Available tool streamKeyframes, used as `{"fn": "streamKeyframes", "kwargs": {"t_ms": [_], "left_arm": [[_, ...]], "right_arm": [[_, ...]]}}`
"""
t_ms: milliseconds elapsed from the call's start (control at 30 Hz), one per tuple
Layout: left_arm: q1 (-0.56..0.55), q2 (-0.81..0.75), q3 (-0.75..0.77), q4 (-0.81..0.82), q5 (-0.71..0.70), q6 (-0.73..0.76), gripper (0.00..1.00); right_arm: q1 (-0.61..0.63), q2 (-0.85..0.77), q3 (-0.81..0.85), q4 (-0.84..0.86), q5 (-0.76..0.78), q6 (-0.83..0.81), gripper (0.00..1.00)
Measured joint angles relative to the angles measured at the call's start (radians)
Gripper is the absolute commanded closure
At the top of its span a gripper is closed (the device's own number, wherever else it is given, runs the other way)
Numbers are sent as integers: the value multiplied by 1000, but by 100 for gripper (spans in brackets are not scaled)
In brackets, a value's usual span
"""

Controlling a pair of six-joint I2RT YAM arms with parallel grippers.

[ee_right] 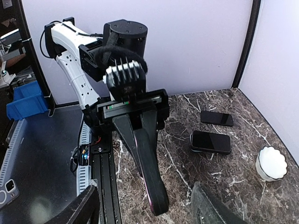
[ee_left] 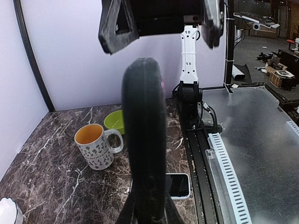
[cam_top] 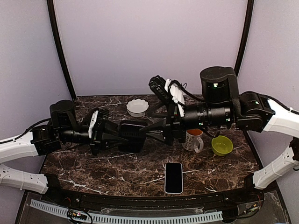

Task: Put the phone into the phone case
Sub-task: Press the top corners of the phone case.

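Note:
My left gripper [cam_top: 117,135] [ee_left: 148,215] is shut on a black phone case [cam_top: 134,136] [ee_left: 144,135] and holds it above the table's middle. The case shows edge-on in both wrist views, with a thin pink line along one side [ee_right: 154,179]. I cannot tell if a phone is inside it. My right gripper [cam_top: 150,130] [ee_right: 142,213] is open, one finger on each side of the case's free end and apart from it. A phone [cam_top: 173,177] [ee_left: 179,185] with a pale rim lies flat, screen up, near the front edge.
A flowered mug [cam_top: 193,139] [ee_left: 96,146] and a green bowl [cam_top: 222,145] [ee_left: 113,122] stand on the right. A white bowl [cam_top: 137,107] [ee_right: 271,163] sits at the back. Two dark phones [ee_right: 210,141] [ee_right: 217,118] lie flat in the right wrist view.

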Motion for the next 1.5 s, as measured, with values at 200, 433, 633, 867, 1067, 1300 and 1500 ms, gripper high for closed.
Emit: {"fn": "streamKeyframes", "kwargs": {"t_ms": [200, 433, 633, 867, 1067, 1300, 1500], "left_arm": [[-3, 30, 0, -21, -26, 29, 100], [-10, 37, 0, -31, -30, 35, 100], [-11, 37, 0, -31, -30, 35, 100], [-15, 37, 0, -43, -17, 39, 100], [-15, 37, 0, -43, -10, 39, 100], [-15, 27, -4, -29, -8, 23, 100], [-16, -5, -9, -6, -7, 13, 100]], "right_arm": [[0, 101, 152, -119, -14, -82, 35], [0, 235, 257, -218, -16, -159, 47], [0, 262, 289, -252, -16, -194, 72], [0, 264, 300, -267, -27, -220, 100], [0, 264, 300, -265, -27, -222, 94], [-3, 234, 246, -209, 12, -203, 53], [-9, 126, 113, -137, 23, -179, 52]]}}
